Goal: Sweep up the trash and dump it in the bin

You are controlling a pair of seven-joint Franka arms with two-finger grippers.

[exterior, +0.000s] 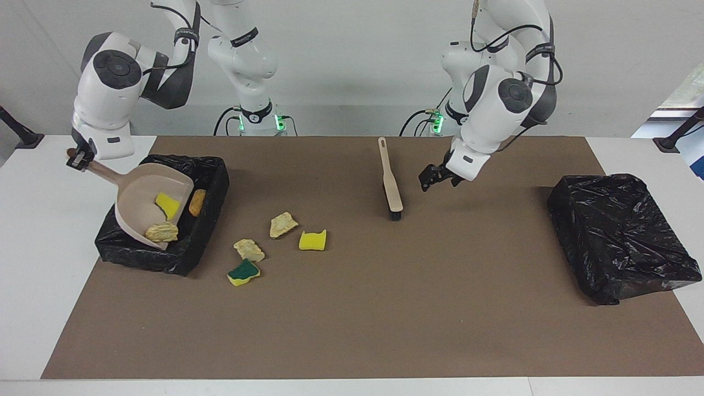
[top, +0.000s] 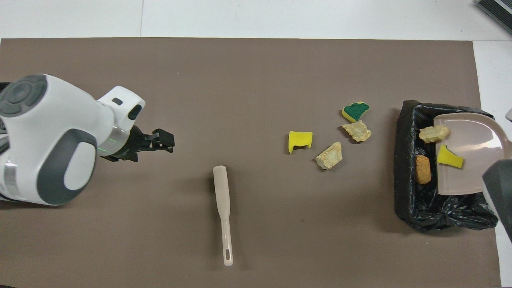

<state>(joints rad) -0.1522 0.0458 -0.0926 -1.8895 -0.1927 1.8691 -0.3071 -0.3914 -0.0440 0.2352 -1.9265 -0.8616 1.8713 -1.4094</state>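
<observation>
My right end effector (exterior: 75, 160) is clamped on the handle of the beige dustpan (exterior: 144, 193), which I hold tipped over the black-lined bin (exterior: 212, 181) at the right arm's end of the bench. The brown bread-like lump (exterior: 197, 202) already lies in the bin; a yellow sponge bit (exterior: 168, 205) and a beige rocky chunk (exterior: 161, 232) sit on the sloping pan near its lip. My left end effector (exterior: 437, 177) hangs open above the brown mat (exterior: 385, 308), gripping nothing, beside the long-handled brush (exterior: 391, 187) that lies flat on the mat.

Four scraps remain on the mat just beside the bin: two more rocky chunks (exterior: 284, 224) (exterior: 249, 249), a yellow sponge piece (exterior: 313, 240) and the green-and-yellow sponge (exterior: 243, 272).

Risks as I judge them: the chunk sits close to the bin's outer wall, so a sharper tilt could drop it outside. The light sponge may cling to the pan and ride back out. The pan's edge could also snag the loose liner and drag it.
</observation>
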